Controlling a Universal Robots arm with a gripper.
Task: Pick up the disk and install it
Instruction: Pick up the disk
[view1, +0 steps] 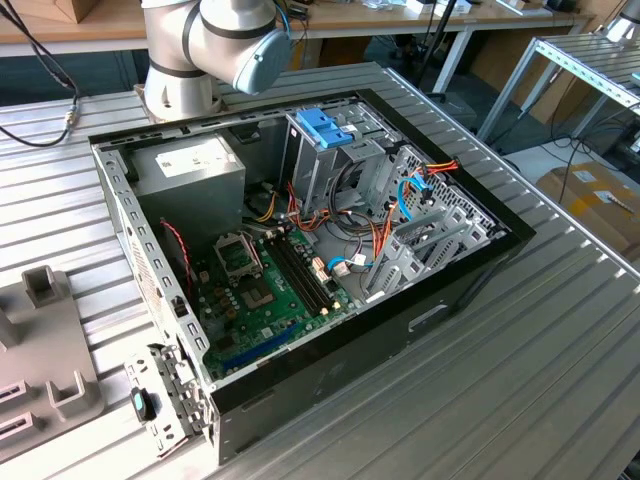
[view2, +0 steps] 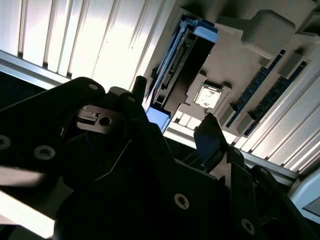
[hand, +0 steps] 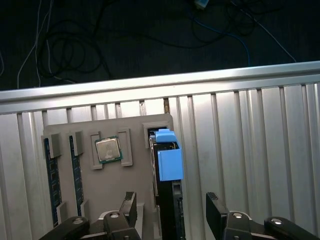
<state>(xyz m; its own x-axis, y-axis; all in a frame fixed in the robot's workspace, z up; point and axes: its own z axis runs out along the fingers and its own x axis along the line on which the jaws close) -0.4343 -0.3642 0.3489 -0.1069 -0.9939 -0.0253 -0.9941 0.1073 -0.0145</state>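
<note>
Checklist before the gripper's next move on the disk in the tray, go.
1. Gripper open: ok, its fingers stand apart.
2. Gripper lined up on the disk: ok, one finger on each side in the first wrist view.
3. Fingers clear of the disk: ok, a gap shows on both sides.
4. Disk standing on edge in its tray slot: ok.
5. Chip out of the way: ok, in its own pocket beside the disk.
6. Free bay in the computer case: cannot tell.
</note>
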